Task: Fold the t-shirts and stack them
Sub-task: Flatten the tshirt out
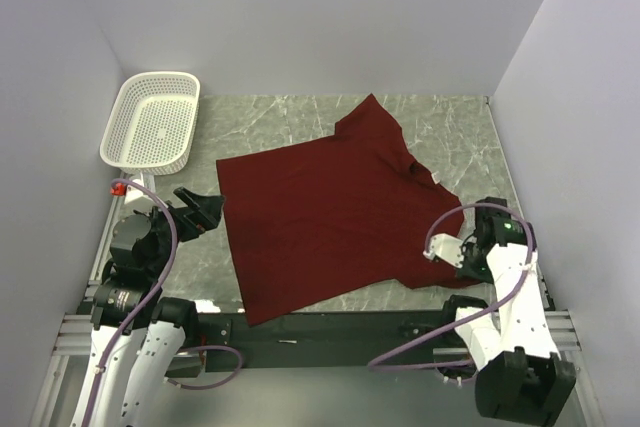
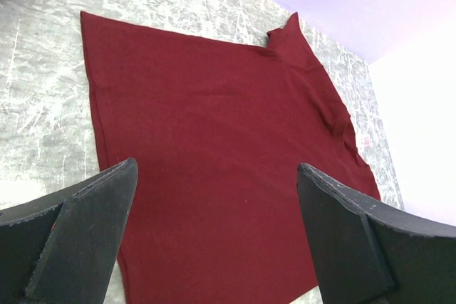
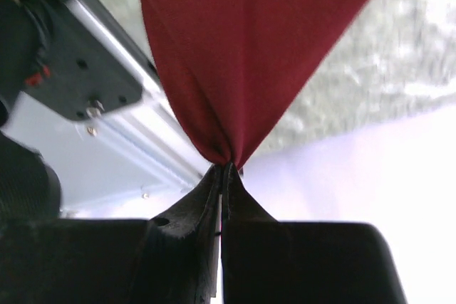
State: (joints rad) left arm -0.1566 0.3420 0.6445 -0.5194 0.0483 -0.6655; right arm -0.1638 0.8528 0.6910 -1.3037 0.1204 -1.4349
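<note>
T-shirt crosswise, neck end rightward

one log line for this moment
left gripper open, empty | right gripper shut on t-shirt corner | t-shirt spread on table, unfolded

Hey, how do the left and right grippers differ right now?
The left gripper is wide open and empty; the right gripper is shut on a pinched bit of the maroon t-shirt. The left gripper sits off the shirt's left edge; the right gripper is at its near right side. Both have black fingers.
</note>
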